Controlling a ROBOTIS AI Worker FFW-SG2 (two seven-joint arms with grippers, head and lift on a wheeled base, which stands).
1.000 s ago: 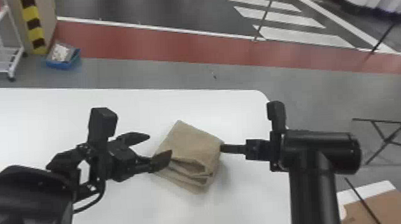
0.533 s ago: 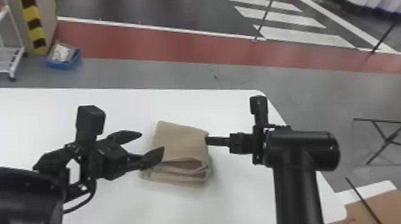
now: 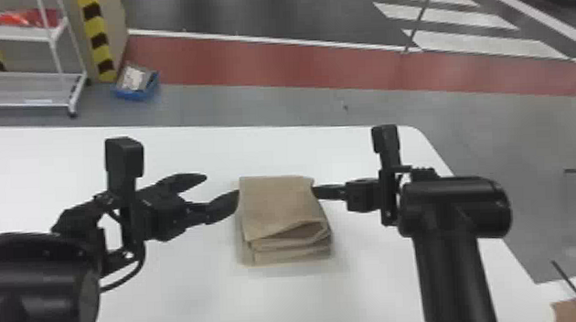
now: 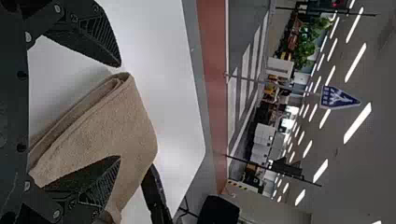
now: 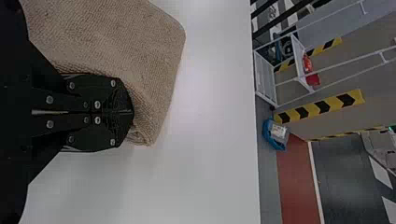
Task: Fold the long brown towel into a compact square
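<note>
Fronting grey floor (image 3: 276, 101), the white table (image 3: 191, 285) bears the towel (image 3: 275, 204) (left jaws spread, right pressed together).

The brown towel (image 3: 277, 204) lies folded in layers (near edge gaping) on the white table (image 3: 191, 290)

My two black fingers (image 5: 99, 88) were shut together, right at the edge of the brown towel (image 5: 126, 51). It lay on the white table (image 5: 215, 116). Past that, I saw a blue box (image 5: 267, 134) on the floor (image 5: 267, 186).
</note>
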